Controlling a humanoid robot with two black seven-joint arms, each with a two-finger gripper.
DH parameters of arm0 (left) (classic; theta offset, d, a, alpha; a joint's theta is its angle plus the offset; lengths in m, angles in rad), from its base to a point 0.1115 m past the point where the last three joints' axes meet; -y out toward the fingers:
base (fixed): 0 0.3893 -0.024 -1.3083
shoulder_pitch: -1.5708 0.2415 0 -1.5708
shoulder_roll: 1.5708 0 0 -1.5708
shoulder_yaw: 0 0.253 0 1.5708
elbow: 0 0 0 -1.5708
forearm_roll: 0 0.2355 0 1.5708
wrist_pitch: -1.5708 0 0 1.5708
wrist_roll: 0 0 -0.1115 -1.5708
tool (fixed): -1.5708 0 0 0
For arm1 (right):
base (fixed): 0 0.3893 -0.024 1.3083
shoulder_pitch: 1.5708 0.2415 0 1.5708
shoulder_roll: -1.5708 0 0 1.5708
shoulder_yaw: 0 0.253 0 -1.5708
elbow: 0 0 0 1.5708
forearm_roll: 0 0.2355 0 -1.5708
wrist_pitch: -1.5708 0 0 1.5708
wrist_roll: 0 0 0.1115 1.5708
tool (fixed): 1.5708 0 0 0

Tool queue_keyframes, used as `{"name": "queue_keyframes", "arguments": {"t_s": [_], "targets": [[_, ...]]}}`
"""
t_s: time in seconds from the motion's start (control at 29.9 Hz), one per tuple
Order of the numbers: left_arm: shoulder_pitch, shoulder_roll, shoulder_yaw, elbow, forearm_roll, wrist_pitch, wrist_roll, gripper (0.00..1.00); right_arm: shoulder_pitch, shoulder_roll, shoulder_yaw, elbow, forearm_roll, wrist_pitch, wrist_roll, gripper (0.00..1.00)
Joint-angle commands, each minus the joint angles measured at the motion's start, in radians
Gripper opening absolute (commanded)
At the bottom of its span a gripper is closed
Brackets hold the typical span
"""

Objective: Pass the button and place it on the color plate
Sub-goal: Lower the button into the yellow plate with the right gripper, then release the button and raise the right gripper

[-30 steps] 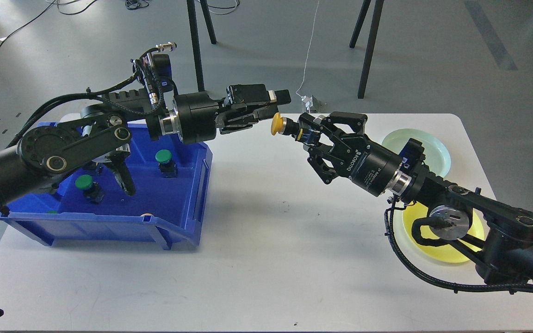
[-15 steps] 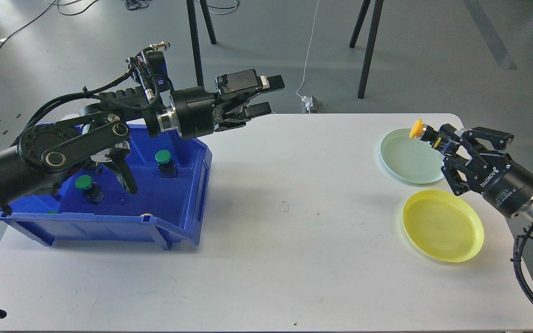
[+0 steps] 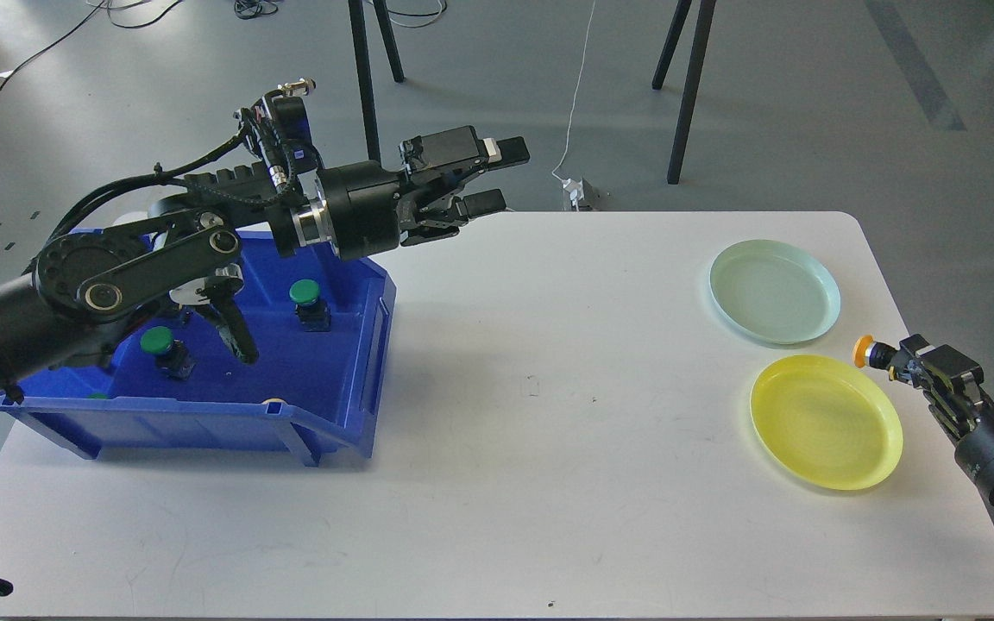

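My right gripper (image 3: 901,366) is shut on a yellow-capped button (image 3: 865,351) and holds it just beyond the upper right rim of the yellow plate (image 3: 825,423). A pale green plate (image 3: 773,291) lies behind the yellow one. My left gripper (image 3: 490,177) is open and empty, raised above the table's back edge, to the right of the blue bin (image 3: 324,405). Two green-capped buttons (image 3: 305,293) (image 3: 156,341) stand inside the bin.
The white table (image 3: 531,448) spans the view, its right edge close to my right gripper. Black stand legs (image 3: 687,86) rise behind the table. My left arm's links hang over the bin.
My right gripper has carried the yellow button from the table's middle, past the green plate, down to the yellow plate's right rim. My left gripper pulled back slightly and stays open.
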Motion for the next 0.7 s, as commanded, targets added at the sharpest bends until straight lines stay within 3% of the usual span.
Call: {"name": "queue_keyframes", "arguments": {"t_s": [0.0,0.13,0.33,0.43,0.6,0.67], "targets": [[0.001,0.001,0.0,0.0,-0.005,0.001,0.0,0.98,0.01,0.034,-0.044,-0.063,-0.093,-0.069,-0.001,0.11],[0.001,-0.001,0.0,0.0,-0.005,0.001,0.0,0.98,0.017,0.08,-0.05,-0.133,-0.126,-0.113,-0.001,0.17],[0.001,-0.001,0.0,0.005,-0.005,0.0,0.0,0.98,0.054,0.125,-0.065,-0.183,-0.126,-0.113,-0.001,0.39],[0.003,-0.002,0.0,0.008,-0.005,0.0,0.0,0.98,0.08,0.152,-0.088,-0.22,-0.124,-0.113,-0.001,0.44],[0.001,-0.002,0.0,0.008,-0.006,0.001,0.0,0.98,0.096,0.206,-0.119,-0.249,-0.124,-0.119,-0.001,0.65],[0.003,-0.002,0.0,0.008,-0.006,0.001,0.0,0.98,0.102,0.209,-0.12,-0.249,-0.123,-0.119,-0.001,0.67]]}}
